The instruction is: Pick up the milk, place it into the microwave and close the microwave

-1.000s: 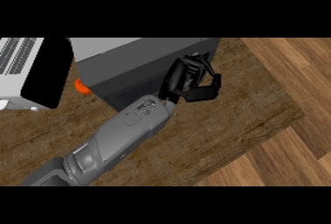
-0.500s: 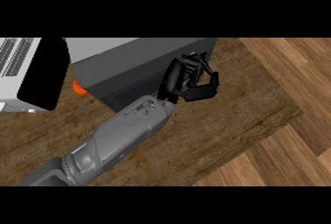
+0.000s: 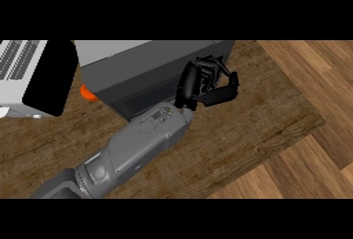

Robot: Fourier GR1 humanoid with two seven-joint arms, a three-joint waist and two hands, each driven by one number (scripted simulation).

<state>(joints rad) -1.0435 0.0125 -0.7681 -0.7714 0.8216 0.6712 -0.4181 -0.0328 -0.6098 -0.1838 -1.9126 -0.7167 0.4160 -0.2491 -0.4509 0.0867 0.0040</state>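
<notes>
With the robot hand [image 3: 205, 86] curled on nothing by the microwave [image 3: 148, 70], its door [image 3: 38, 77] looks shut or nearly so.

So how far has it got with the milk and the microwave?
Done: no milk shows anywhere, and the left hand is curled with nothing visible in it, so the milk may be inside. In hand: that hand sits at the end of the dark grey box-shaped microwave, perhaps working the door. Left: this view cannot show whether the door is shut.
</notes>
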